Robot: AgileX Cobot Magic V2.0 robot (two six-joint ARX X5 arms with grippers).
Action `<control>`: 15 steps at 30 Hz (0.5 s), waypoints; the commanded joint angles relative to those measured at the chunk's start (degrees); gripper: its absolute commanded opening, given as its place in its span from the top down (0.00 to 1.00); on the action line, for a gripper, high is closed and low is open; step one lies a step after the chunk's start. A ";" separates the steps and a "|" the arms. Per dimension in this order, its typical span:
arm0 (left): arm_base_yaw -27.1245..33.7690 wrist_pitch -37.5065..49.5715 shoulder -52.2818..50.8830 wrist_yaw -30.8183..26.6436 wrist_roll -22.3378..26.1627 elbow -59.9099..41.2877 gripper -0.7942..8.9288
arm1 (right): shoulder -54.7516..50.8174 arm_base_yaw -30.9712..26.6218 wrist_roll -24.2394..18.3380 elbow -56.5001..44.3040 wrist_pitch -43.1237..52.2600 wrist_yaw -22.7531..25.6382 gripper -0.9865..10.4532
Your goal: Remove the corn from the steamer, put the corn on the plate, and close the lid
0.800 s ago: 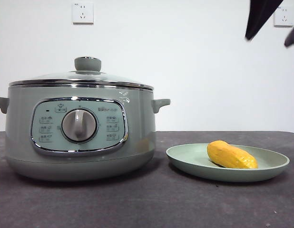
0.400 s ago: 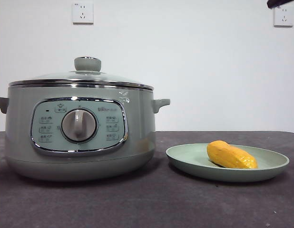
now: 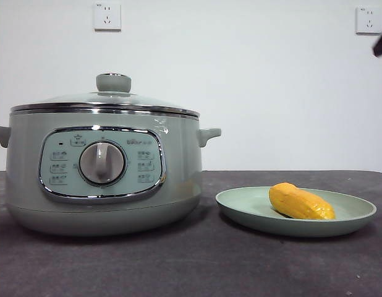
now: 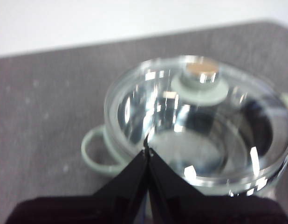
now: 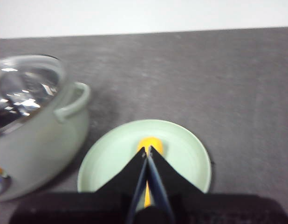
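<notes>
Front view is showing the job all but wrapped up: the corn is lying on its side in the plate, toward the middle of the dish, and the plate is sitting on the dark table just beside the steamer. The lid is resting on the steamer's steel rim, level as far as I can judge, with its pale knob standing upright on top.

Neither arm is touching anything. The left gripper is hanging back on the near side of the steamer, looking down through the glass of the lid, and its two black jaws are pressed together with nothing between them. The right gripper is hovering short of the plate with the corn past its tip; its jaws are also closed tight and empty. In the front view only a dark tip of an arm is showing at the upper right edge, too little to say which arm it is.

To my eye, all three steps are looking done, so the moment is reading as the close of the task rather than any step in progress. The next move is calling for little: both arms only need to be kept clear of the lid knob and the plate rim, so that nothing gets nudged out of place.
</notes>
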 commanded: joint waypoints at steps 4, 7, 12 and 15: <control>0.07 -2.75 0.74 0.04 0.22 -0.26 0.92 | -0.09 -0.02 0.81 -0.31 -2.73 0.48 0.91; 0.07 -2.89 1.01 0.07 0.22 -0.26 0.92 | -0.09 -0.02 0.81 -0.31 -4.11 0.44 0.91; -0.11 -2.91 0.92 0.24 0.22 -0.28 0.92 | -0.07 -0.02 0.81 -0.31 -6.40 0.46 0.91; 0.11 -3.56 -2.40 -0.48 3.02 -0.28 0.92 | -0.07 -0.02 0.81 -0.31 -6.95 0.46 0.91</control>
